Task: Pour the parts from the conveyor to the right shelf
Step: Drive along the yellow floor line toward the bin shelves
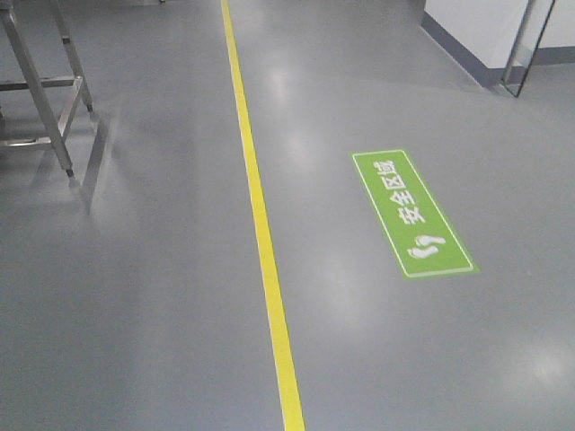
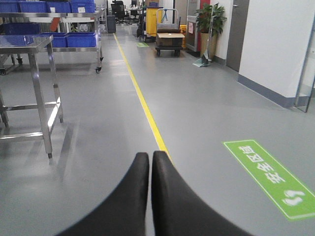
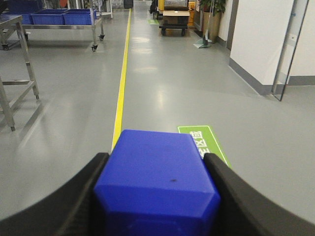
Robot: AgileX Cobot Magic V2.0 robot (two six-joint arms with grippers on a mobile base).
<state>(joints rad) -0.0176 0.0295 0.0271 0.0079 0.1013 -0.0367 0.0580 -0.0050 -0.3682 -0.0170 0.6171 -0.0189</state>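
Right gripper (image 3: 156,164) is clamped on the block (image 3: 155,184): a black finger on each side face, block filling the bottom centre of the right wrist view. The knob isn't visible from here. Left gripper (image 2: 150,157) has its fingers pressed together with nothing between them, bottom centre of its own view.

Conveyor is not in any view. The front camera shows only floor (image 1: 135,314), the yellow line (image 1: 260,215), the green sign (image 1: 411,214) and table (image 1: 40,85) legs at upper left, and a white wall and metal frame at upper right. My read: transit leg, pick done, pour not started.

To do this leg well:
- Hold the clamp firm and the wrist level. The faces look smooth and the grip is side-only, so a jolt could let the block slide out forward.
- No tilting until the block is over a tub.
- Leave the left arm tucked and closed, clear of the table legs.

Containers: blue tubs (image 2: 81,39) sit on a wheeled steel rack (image 2: 98,51) at upper left of both wrist views, with more along the top edge. Can't see inside any, and can't confirm rollers at this range. A cardboard box (image 2: 170,35) sits on a cart (image 2: 168,49) at top centre. It looks closed; contents unknown.
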